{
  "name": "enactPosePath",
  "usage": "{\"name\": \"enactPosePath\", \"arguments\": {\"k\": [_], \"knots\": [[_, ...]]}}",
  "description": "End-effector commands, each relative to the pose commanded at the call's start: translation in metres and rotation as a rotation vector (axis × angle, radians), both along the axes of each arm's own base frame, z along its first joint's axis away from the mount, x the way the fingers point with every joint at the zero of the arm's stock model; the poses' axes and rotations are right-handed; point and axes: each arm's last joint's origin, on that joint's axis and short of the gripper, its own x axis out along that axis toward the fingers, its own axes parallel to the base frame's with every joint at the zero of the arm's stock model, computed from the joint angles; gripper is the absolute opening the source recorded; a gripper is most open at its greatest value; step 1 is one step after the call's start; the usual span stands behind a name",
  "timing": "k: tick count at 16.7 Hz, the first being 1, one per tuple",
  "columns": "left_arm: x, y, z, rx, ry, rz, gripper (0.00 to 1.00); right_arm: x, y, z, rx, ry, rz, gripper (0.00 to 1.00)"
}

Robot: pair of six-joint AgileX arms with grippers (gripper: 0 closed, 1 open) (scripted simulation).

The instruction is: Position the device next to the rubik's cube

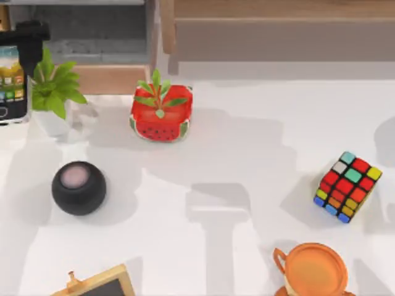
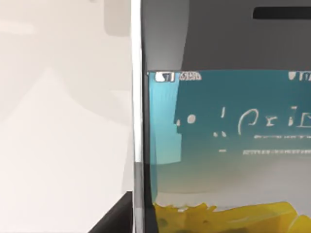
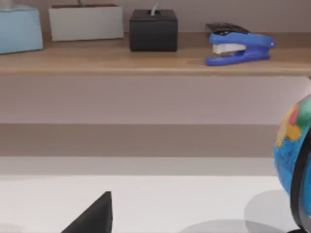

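Observation:
The device is a slim phone with a lit screen at the far left edge of the top view, beside a green plant. My left gripper is the black piece over its upper end, shut on it. In the left wrist view the device sits very close, showing its silver frame, teal and yellow wallpaper, and a dark fingertip at its edge. The rubik's cube rests on the white table at the right, far from the device. A dark tip of my right gripper faces the back shelf.
A black ball speaker with a pink top sits at the left. A watermelon pot and a green plant stand at the back. An orange cup is in front of the cube, a small chalkboard at the front left, and a globe on the right.

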Motion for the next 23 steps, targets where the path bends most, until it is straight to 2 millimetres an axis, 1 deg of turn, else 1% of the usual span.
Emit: {"name": "enactPosePath", "arguments": {"k": [3, 6, 8, 10, 12, 13, 15, 17, 18, 23], "knots": [[0.007, -0.074, 0.014, -0.049, 0.009, 0.033, 0.00, 0.000, 0.000, 0.000, 0.000, 0.000, 0.000, 1.00], [0.003, -0.152, 0.012, -0.078, 0.045, 0.041, 0.00, 0.000, 0.000, 0.000, 0.000, 0.000, 0.000, 1.00], [-0.005, -0.203, 0.001, -0.078, 0.080, 0.027, 0.00, 0.000, 0.000, 0.000, 0.000, 0.000, 0.000, 1.00], [-0.019, -0.251, -0.016, -0.063, 0.119, -0.001, 0.00, 0.000, 0.000, 0.000, 0.000, 0.000, 0.000, 1.00], [-0.035, -0.292, -0.036, -0.037, 0.154, -0.040, 0.00, 0.000, 0.000, 0.000, 0.000, 0.000, 0.000, 1.00], [-0.044, -0.309, -0.045, -0.022, 0.169, -0.062, 0.00, 0.000, 0.000, 0.000, 0.000, 0.000, 0.000, 1.00], [-0.059, -0.337, -0.063, 0.005, 0.194, -0.105, 0.00, 0.000, 0.000, 0.000, 0.000, 0.000, 0.000, 1.00], [-0.070, -0.353, -0.076, 0.026, 0.209, -0.139, 0.00, 0.000, 0.000, 0.000, 0.000, 0.000, 0.000, 1.00], [-0.072, -0.356, -0.079, 0.031, 0.212, -0.147, 0.00, 0.000, 0.000, 0.000, 0.000, 0.000, 0.000, 1.00], [-0.072, -0.356, -0.079, 0.031, 0.213, -0.147, 0.00, 0.000, 0.000, 0.000, 0.000, 0.000, 0.000, 1.00]]}}
